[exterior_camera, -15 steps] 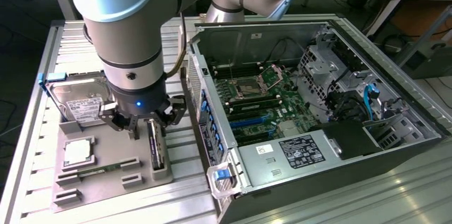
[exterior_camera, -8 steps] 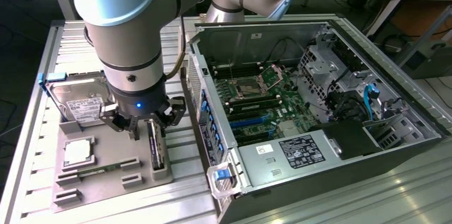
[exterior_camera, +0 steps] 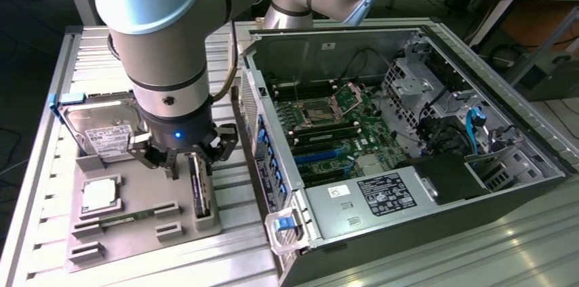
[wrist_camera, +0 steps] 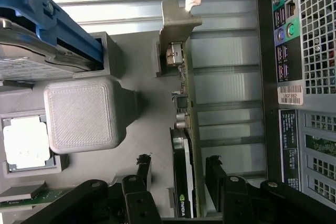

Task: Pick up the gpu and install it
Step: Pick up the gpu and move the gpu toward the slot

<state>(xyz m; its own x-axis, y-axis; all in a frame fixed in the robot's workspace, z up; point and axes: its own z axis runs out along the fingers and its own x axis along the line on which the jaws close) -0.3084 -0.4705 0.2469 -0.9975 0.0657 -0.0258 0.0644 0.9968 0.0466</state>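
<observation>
The gpu stands on edge in a slot of the grey parts tray, between the CPU and the open computer case. It looks light and stiff but fragile, so it is best pinched across its flat faces mid-length, clear of the connectors. Its long axis runs parallel to the case's side, with the silver bracket toward the hard drive end. The hand straddles it, fingers spread wide, gripping nothing

Arm: silver-grey tubes, pale blue caps, black joint rings, screw on wrist, thin cable alongside. Gripper: black body w/ blue LED, black fingers.
</observation>
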